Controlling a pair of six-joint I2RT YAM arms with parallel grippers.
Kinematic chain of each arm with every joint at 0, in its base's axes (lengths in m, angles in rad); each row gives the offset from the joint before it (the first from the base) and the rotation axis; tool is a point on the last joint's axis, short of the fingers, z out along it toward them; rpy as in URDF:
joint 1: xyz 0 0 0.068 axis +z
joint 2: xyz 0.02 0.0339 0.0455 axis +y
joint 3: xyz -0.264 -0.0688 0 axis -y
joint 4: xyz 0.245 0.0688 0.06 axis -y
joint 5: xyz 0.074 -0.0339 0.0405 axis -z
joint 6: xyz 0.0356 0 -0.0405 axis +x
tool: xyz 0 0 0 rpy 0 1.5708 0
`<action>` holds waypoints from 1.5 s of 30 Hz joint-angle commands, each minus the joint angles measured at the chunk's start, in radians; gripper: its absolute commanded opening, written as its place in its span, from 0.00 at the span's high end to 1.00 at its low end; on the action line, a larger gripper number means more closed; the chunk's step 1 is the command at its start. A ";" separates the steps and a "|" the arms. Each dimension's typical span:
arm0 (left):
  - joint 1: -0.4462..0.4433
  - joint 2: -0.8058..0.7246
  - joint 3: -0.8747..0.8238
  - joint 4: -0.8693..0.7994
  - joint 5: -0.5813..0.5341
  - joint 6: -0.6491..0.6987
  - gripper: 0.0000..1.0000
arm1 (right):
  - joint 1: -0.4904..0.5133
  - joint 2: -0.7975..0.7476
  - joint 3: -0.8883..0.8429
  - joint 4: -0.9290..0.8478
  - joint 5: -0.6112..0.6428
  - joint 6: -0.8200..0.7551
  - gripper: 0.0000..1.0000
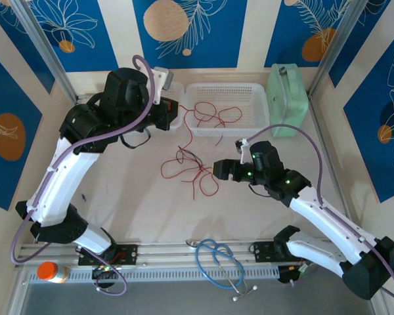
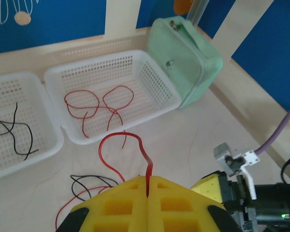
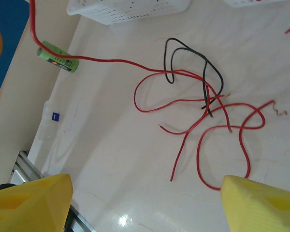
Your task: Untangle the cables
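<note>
The loose cables [image 1: 190, 167] are a tangle of thin red strands with a black one, lying mid-table; the right wrist view shows this tangle [image 3: 203, 96] spread out on the surface. My left gripper [image 2: 148, 180] is shut on one red cable [image 2: 135, 137], which loops down toward the tangle. From above, the left gripper [image 1: 173, 118] hovers near the baskets. My right gripper [image 1: 217, 169] sits just right of the tangle and stands open [image 3: 147, 203], its yellow fingers [image 3: 34, 203] wide apart and nothing between them. More red cables [image 2: 94, 104] lie in the large white basket [image 2: 157, 79].
A smaller white basket [image 2: 38, 92] holds a black cable [image 2: 12, 128]. A mint green case [image 1: 287, 98] stands at the back right. A green cylinder [image 3: 58, 60] lies on the table. A blue stethoscope [image 1: 220, 262] and an orange cap [image 1: 47, 270] sit at the near edge.
</note>
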 commanded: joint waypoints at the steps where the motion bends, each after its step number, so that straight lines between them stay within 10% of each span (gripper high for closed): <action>1: -0.010 -0.004 0.031 0.068 0.021 0.025 1.00 | -0.004 0.045 0.036 0.068 -0.033 -0.076 0.20; 28: -0.010 -0.106 0.001 0.376 0.035 0.074 1.00 | 0.010 0.747 0.324 0.178 -0.080 0.121 0.49; 45: -0.010 -0.112 -0.032 0.389 0.038 0.073 1.00 | 0.055 0.706 0.327 0.278 -0.058 0.160 0.48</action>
